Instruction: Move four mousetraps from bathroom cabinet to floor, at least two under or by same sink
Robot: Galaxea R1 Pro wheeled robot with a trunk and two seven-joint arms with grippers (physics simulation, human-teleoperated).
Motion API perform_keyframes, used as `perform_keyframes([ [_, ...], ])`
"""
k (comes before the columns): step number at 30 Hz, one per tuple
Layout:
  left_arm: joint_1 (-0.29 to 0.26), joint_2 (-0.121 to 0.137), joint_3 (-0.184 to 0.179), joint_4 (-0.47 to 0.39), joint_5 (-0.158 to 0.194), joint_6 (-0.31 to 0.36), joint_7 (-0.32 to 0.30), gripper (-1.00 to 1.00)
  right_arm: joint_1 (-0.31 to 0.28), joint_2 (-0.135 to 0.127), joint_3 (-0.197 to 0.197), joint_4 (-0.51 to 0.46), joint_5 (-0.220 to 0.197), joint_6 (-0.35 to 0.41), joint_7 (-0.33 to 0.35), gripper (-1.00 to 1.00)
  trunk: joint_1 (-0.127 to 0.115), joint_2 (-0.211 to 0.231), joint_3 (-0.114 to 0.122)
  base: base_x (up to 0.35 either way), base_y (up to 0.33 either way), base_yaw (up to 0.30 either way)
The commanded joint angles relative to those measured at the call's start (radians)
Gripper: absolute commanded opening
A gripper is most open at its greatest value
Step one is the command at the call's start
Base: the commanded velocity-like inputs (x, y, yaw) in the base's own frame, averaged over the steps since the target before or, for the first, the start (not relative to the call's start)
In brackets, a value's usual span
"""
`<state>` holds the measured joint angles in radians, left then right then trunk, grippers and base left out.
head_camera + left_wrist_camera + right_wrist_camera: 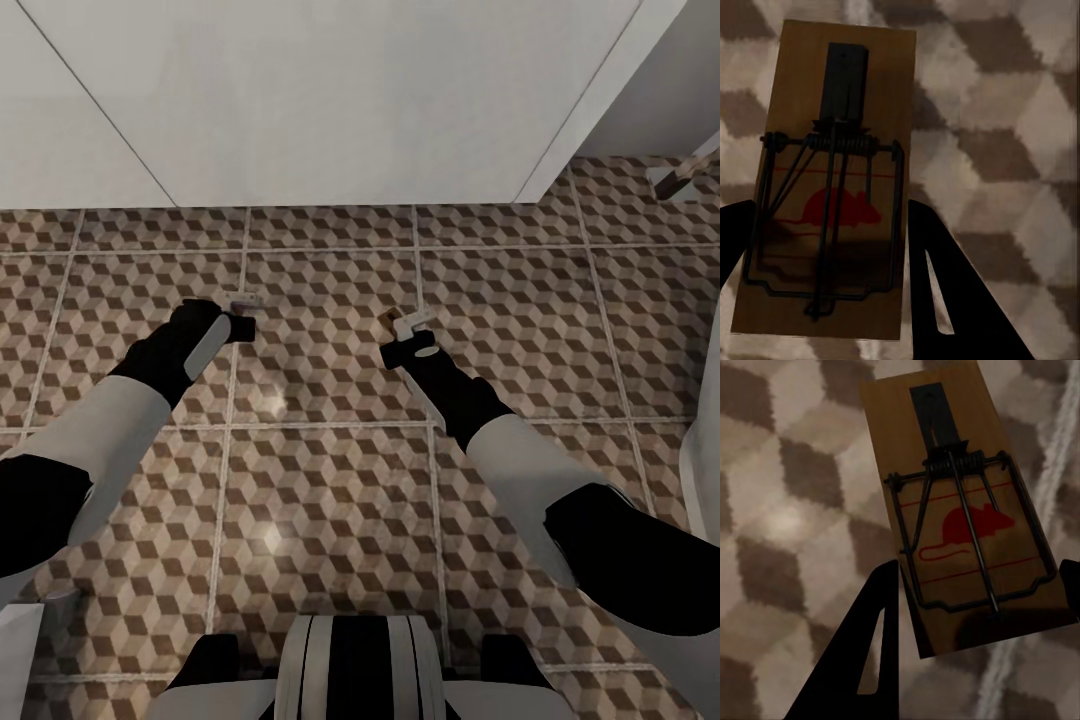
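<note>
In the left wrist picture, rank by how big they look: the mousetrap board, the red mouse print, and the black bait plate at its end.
Largest to smallest, as seen:
1. The mousetrap board, spanning most of the picture's height.
2. The black plate.
3. The red mouse print, which looks close to the plate in size, so their order is unsure.

Left arm: reaches forward and down; left gripper clamps a mousetrap.
Right arm: likewise; right gripper clamps another trap.
</note>
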<state>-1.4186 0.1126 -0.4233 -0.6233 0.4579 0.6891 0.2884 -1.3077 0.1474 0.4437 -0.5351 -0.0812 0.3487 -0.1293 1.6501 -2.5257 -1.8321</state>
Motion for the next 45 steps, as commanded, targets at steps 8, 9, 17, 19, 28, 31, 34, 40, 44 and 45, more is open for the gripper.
perform_keyframes([
  [8, -0.002, 0.023, -0.021, -0.062, 0.007, -0.009, -0.013, -1.0, -0.001, 0.0, 0.01, -0.014, -0.011, 0.004, -0.004, -1.0, 0.0, 0.0, -0.001, 0.0, 0.0, 0.0],
  [9, -0.002, 0.029, -0.022, -0.077, 0.007, -0.009, -0.027, -1.0, -0.001, -0.001, 0.01, -0.015, -0.011, 0.003, -0.004, -1.0, 0.0, 0.0, -0.001, 0.0, 0.0, 0.0],
  [17, -0.002, 0.039, -0.024, -0.113, 0.007, -0.007, -0.06, -1.0, -0.001, -0.007, 0.01, -0.021, -0.01, 0.004, -0.008, -1.0, 0.0, 0.0, -0.001, 0.0, 0.0, 0.0],
  [19, -0.002, 0.039, -0.025, -0.114, 0.007, -0.007, -0.06, -1.0, -0.001, -0.008, 0.009, -0.03, -0.009, 0.004, -0.011, -1.0, 0.0, 0.0, -0.001, 0.0, 0.0, 0.0],
  [28, -0.002, 0.04, -0.025, -0.141, 0.007, -0.005, -0.059, -1.0, 0.0, -0.009, 0.008, -0.052, -0.009, 0.004, -0.016, -1.0, 0.0, 0.0, -0.001, 0.0, 0.0, 0.0],
  [31, -0.002, 0.039, -0.024, -0.143, 0.007, -0.005, -0.058, -1.0, 0.0, -0.009, 0.007, -0.054, -0.009, 0.004, -0.016, -1.0, 0.0, 0.0, -0.001, 0.0, 0.0, 0.0],
  [34, -0.002, 0.039, -0.024, -0.143, 0.007, -0.005, -0.058, -1.0, -0.001, -0.008, 0.005, -0.056, -0.009, 0.004, -0.017, -1.0, 0.001, -0.001, -0.001, 0.0, 0.0, 0.0],
  [40, -0.002, 0.039, -0.025, -0.153, 0.007, -0.005, -0.057, -1.0, 0.0, -0.009, 0.006, -0.073, -0.009, 0.005, -0.018, -1.0, 0.003, -0.002, -0.001, 0.0, 0.0, 0.0],
  [44, -0.002, 0.039, -0.025, -0.155, 0.007, -0.005, -0.057, -1.0, 0.0, -0.009, 0.005, -0.076, -0.009, 0.006, -0.018, -1.0, 0.005, -0.003, -0.001, 0.0, 0.0, 0.0],
  [45, -0.001, 0.039, -0.025, -0.156, 0.007, -0.005, -0.057, -1.0, 0.0, -0.009, 0.004, -0.076, -0.009, 0.006, -0.018, -1.0, 0.006, -0.003, -0.001, 0.0, 0.0, 0.0],
])
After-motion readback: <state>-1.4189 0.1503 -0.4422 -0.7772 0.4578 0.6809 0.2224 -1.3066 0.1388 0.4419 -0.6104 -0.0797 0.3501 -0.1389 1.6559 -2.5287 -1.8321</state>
